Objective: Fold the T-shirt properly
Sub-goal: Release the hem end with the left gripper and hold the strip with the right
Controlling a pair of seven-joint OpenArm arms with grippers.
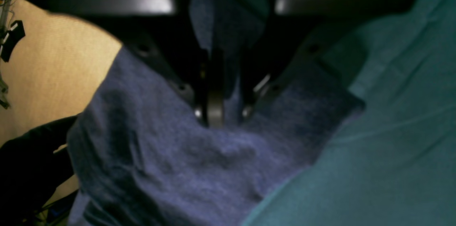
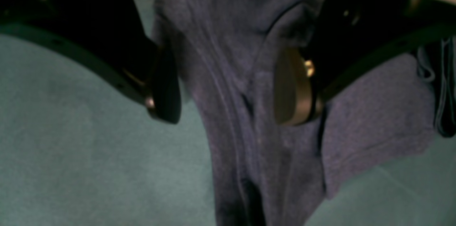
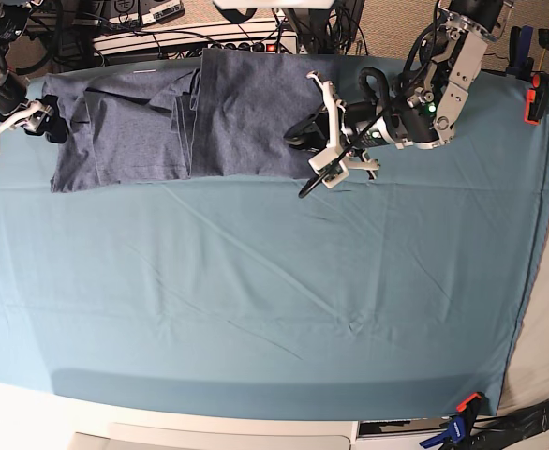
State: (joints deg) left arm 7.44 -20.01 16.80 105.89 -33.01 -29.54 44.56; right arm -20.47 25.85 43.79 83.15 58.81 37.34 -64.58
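Between the nearly closed jaws of the left gripper [image 1: 217, 112] sits a pinch of the T-shirt [image 3: 162, 122], hem end, likely held to fold. The right gripper [image 2: 228, 94] gapes wide, cloth draped between, ungripped.

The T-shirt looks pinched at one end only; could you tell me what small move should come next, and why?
Probably close the right gripper: its jaws stand wide either side of a bunched T-shirt fold, while the left gripper already pinches the other end.
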